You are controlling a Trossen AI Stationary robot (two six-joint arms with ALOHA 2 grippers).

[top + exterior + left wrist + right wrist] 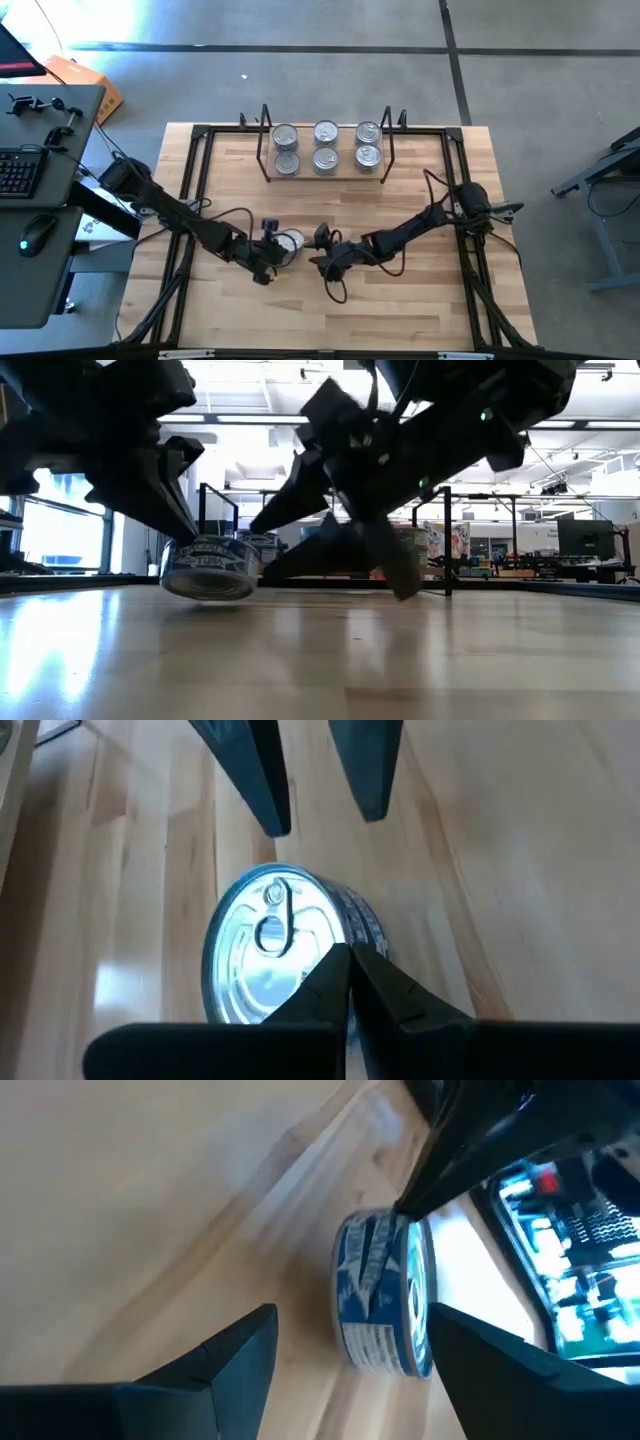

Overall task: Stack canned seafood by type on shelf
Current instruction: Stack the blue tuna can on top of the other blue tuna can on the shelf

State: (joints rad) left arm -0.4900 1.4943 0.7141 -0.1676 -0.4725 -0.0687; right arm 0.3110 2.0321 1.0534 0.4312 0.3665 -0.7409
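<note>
One silver-lidded tin with a blue label (291, 241) (270, 945) is tipped up off the wooden table near the middle. My left gripper (272, 250) (347, 958) is shut, its tips on the tin's lid. My right gripper (319, 252) (352, 1312) faces the tin from the table's right, open. Its two fingers (265, 780) stop just short of the tin. The shelf (305, 176) stands at the table's far side. Several tins (326, 146) rest on its board in two rows. My left gripper's shut fingertips (405, 1215) touch the tin's lid (300, 970) near its rim, beside the pull ring. They come slanting down from the table's left. The tin is tipped up, its underside showing.
A black frame (196, 180) runs along the table's edges, and cables trail behind both arms. A desk with a keyboard and a mouse (38, 232) stands left of the table. There is bare wood between the tin and the shelf.
</note>
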